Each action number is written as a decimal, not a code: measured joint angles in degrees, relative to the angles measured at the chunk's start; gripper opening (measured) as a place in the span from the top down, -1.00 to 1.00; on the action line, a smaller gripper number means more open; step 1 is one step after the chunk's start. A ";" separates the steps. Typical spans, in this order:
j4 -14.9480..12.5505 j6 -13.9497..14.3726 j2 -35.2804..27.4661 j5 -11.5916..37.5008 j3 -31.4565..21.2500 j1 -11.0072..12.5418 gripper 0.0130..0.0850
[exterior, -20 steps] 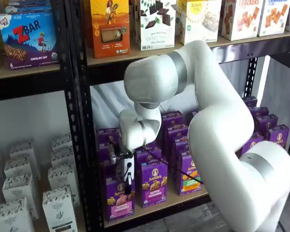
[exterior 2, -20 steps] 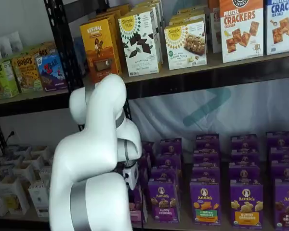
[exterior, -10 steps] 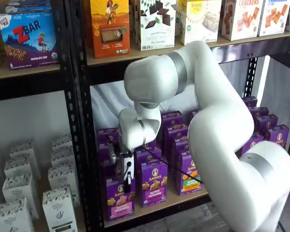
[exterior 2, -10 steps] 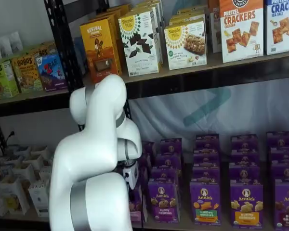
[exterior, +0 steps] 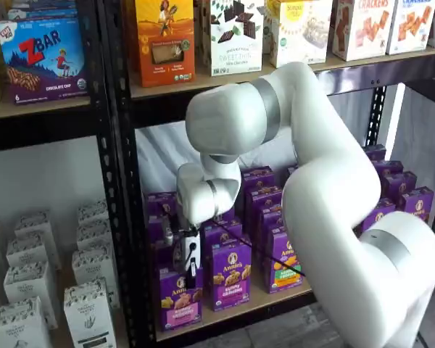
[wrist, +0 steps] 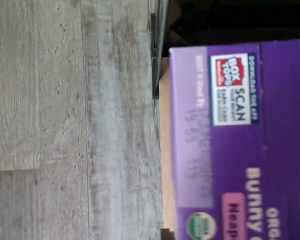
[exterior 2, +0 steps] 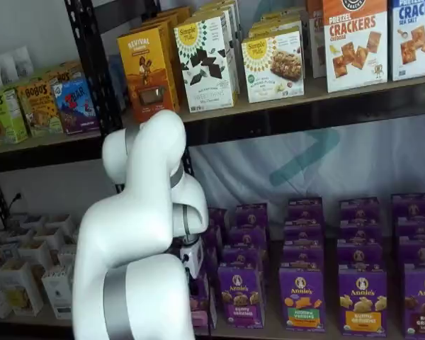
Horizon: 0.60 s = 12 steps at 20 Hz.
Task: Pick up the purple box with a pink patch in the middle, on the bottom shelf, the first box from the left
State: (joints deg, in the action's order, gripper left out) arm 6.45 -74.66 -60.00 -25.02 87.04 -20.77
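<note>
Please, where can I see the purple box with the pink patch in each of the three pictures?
Wrist view: the purple box fills one side, seen from above, beside grey floor.
Shelf view: low centre, under the gripper.
Shelf view: mostly hidden behind the arm; a sliver.
Shared landmark: the bottom shelf.

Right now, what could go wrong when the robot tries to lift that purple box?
1. The claw sits at the top of the purple box. I cannot tell how firmly it holds, so the box might slip.
2. The Bunny Grahams box stands right beside it and could get bumped or dragged.
3. The box is at the bottom shelf front edge, so it could tip off.
</note>
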 joint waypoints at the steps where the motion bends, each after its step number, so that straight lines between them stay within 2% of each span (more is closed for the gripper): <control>1: 0.05 -0.05 0.01 -0.09 0.00 0.00 0.33; 2: 0.13 -0.12 0.01 -0.13 0.02 0.00 0.33; 5: 0.04 -0.02 -0.07 -0.22 0.15 0.00 0.56; 12: -1.62 1.48 -0.26 -0.04 0.30 -0.02 0.56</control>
State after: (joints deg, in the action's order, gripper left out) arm 4.83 -73.18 -60.26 -25.07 87.34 -20.79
